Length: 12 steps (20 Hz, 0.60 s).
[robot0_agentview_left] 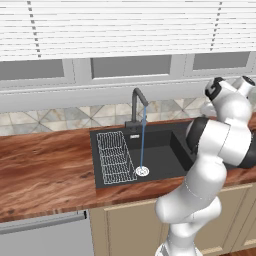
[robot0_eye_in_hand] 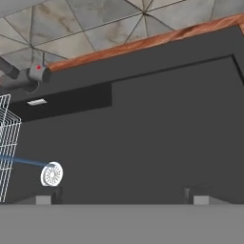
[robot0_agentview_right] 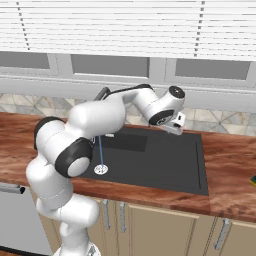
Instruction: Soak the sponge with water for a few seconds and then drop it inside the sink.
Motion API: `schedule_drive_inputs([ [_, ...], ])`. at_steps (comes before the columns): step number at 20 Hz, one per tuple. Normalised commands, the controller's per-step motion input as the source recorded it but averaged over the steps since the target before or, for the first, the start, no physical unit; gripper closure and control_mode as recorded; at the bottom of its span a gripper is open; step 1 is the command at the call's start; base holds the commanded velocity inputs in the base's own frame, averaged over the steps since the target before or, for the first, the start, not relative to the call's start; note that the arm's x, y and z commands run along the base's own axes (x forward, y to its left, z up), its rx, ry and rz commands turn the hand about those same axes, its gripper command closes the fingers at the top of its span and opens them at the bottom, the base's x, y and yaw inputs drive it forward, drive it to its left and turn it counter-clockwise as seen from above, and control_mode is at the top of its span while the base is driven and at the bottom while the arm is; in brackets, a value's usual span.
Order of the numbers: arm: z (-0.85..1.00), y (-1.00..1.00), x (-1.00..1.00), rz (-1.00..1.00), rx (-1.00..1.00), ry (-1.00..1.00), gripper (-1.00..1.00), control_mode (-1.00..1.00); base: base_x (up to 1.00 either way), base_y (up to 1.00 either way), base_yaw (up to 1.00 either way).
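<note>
Already the water [robot0_agentview_left: 142, 142] runs in the left base view, a thin stream from the faucet [robot0_agentview_left: 138, 101] onto the drain [robot0_agentview_left: 142, 171] of the sink [robot0_agentview_left: 167, 150], with the wire rack [robot0_agentview_left: 113, 155] along the basin's left side.

From the right base view we see the gripper [robot0_agentview_right: 172, 128] over the sink's back edge. A yellow-and-dark sliver on the counter [robot0_agentview_right: 230, 165], well past the sink's right rim, looks like the sponge [robot0_agentview_right: 253, 180] (cut by the frame, so we are not certain).

The hand view shows the jaws spread wide and empty.

We judge the fetching step is in hand; next, reach right and grasp the sponge.
</note>
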Motion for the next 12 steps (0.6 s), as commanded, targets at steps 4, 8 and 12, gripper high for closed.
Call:
schedule_drive_inputs([
  [4, 0.00, -0.22, -0.28, 0.00, -0.03, 0.10, -1.00, -1.00, 0.00, 0.00, 0.00],
  [8, 0.00, -0.26, -0.25, 0.00, -0.03, 0.09, -1.00, -1.00, 0.00, 0.00, 0.00],
  [12, 0.00, -0.33, -0.23, 0.00, -0.03, 0.07, -1.00, -1.00, 0.00, 0.00, 0.00],
])
